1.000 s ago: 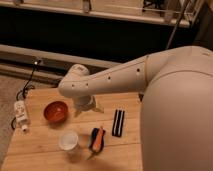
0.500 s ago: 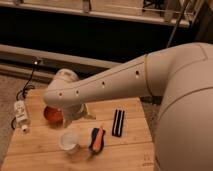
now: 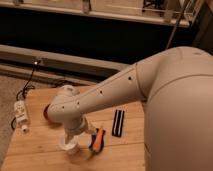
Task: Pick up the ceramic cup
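— Wooden table (image 3: 35,150) in front of a dark wall, with a white power strip (image 3: 21,111) at its left edge. How does the arm stand?

— The robot arm (image 3: 115,92) reaches from the big pale shoulder on the right, down and leftward across the table. Its wrist bends downward over the front left part. The gripper (image 3: 75,135) points down right over the ceramic cup (image 3: 69,146), at its rim or just above it. It is open and does not have hold of the cup.

— And the cup itself?

— Small, round and white, with no handle to be seen. It stands upright on the wood near the front edge, and only its lower front shows below the gripper. Just to its right lies an orange-and-blue object (image 3: 97,139), and farther right a black striped bar (image 3: 118,122). A sliver of the red bowl (image 3: 46,112) peeks out behind the arm on the left.

— What differs from half a second ago?

— The arm has swung lower. Then the cup's whole open top was in view, with the wrist above and behind it. Now the gripper covers the top. More of the bowl is hidden too. Cup, bar and orange-and-blue object lie where they did.
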Available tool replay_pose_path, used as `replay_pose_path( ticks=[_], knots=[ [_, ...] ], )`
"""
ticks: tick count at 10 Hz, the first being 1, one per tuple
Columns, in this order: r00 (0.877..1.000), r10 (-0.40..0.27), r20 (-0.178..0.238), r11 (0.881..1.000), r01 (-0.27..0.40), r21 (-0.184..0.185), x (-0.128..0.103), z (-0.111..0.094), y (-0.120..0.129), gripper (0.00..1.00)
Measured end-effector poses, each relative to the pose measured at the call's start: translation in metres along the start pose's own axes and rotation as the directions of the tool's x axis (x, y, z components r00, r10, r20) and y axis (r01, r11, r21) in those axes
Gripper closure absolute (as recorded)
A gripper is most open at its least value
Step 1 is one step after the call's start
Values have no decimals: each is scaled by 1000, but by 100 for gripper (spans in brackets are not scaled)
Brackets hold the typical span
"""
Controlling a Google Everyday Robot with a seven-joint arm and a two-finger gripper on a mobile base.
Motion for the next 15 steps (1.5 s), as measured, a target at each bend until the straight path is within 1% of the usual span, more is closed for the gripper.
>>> replay_pose_path(
  ticks=[1, 2, 3, 5, 6, 7, 8, 9, 10, 11, 12, 13, 14, 15],
  knots=[
    [1000, -1, -16, 1000, 1, -2, -1, 16, 2, 20],
    [1000, 8, -25, 1000, -8, -2, -6, 30, 1, 23],
    [999, 13, -29, 1000, -13, -2, -12, 40, 0, 30],
    [999, 13, -30, 1000, -13, -6, -23, 54, 6, 50],
    [1000, 14, -19, 1000, -14, -7, -30, 58, 8, 62],
    [1000, 16, -9, 1000, -16, -12, -34, 58, 9, 70],
    [1000, 16, 9, 1000, -16, -26, -39, 56, 11, 80],
    [999, 14, 31, 999, -13, -51, -43, 53, 13, 90],
    [998, 10, 57, 995, -4, -103, -46, 47, 19, 98],
    [996, 12, 86, 986, 2, -165, -50, 38, 23, 100],
    [989, 34, 142, 962, 6, -273, -55, 20, 25, 100],
    [982, 62, 180, 941, 2, -338, -57, 6, 18, 100],
    [968, 110, 225, 910, -7, -415, -57, -11, 4, 100],
    [953, 161, 256, 879, -21, -476, -53, -25, -15, 100]
  ],
)
